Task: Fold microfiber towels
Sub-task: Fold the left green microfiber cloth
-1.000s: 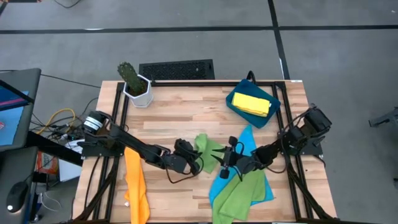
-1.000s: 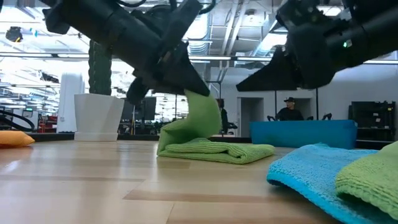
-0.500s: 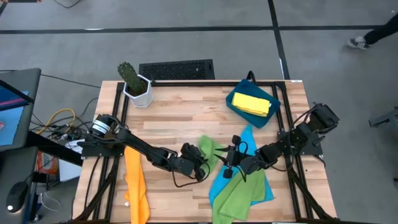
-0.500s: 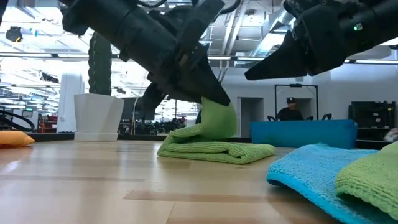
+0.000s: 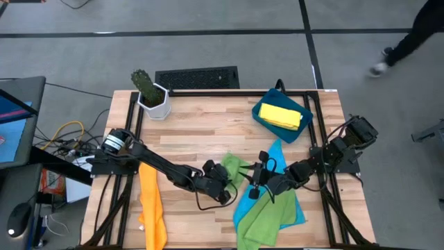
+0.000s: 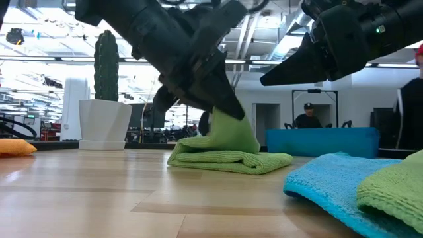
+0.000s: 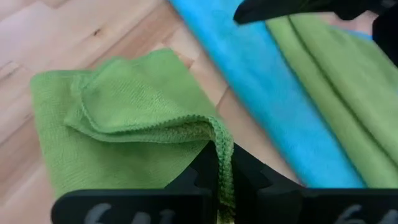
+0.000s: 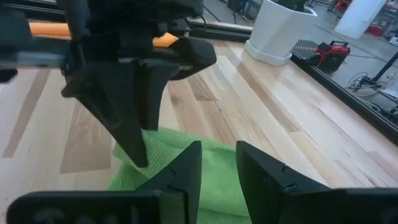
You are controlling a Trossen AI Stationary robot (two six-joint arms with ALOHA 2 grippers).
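**Left arm carries green towel edge across the fold**

Since the earlier frames, the left end effector (image 5: pixel 223 186) has travelled toward the right arm and dropped lower, drawing the raised flap of the lime green towel (image 5: pixel 234 169) over the layers already lying flat. In the low view the flap, formerly a tall peak, now stands shorter and leans over the stack.

The left end effector is pressed together on the towel's hemmed edge, as the left wrist view confirms: the cloth (image 7: pixel 134 118) runs down between the dark fingers (image 7: pixel 200 175). The towel lies near the middle of the desk (image 5: pixel 201 114), beside the bright blue towel (image 5: pixel 276 158) and the second green towel (image 5: pixel 267 215).

The right end effector (image 5: pixel 257 182) hovers above the folded towel, jaws partly spread, holding nothing.

Elsewhere, the orange towel (image 5: pixel 151 201) hangs at the left front edge unfolded, and the yellow towel (image 5: pixel 284 115) rests in the dark-blue tray (image 5: pixel 260 111).

Judgement: the fold on this towel is nearly complete; the edge remains to be laid down and released. Three towels appear untouched.
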